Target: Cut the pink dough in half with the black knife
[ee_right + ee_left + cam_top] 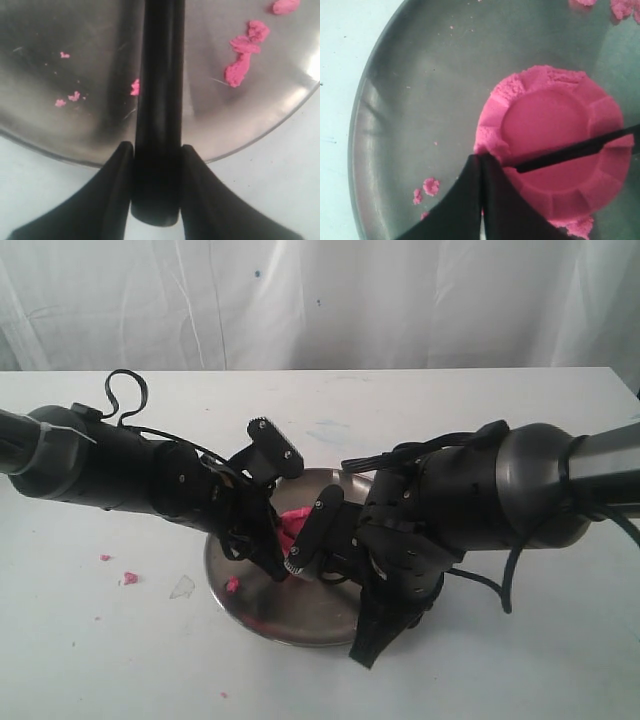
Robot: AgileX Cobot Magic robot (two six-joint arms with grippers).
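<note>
Dough (555,115) sits on the metal plate (420,100), black knife (570,151) across its top (right jaws squeeze the handle); left jaws are pressed together at its edge, holding nothing.

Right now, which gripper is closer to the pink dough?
Left. The left gripper, fingertips together, sits at the edge of the pink dough. The right gripper is at the metal plate rim, clamped on the black knife handle; only the blade reaches the dough.

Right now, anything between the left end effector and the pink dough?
Nothing. Left wrist view: the left end effector, shut, sits at the rim of the pink dough; the black knife lies across its top.
</note>
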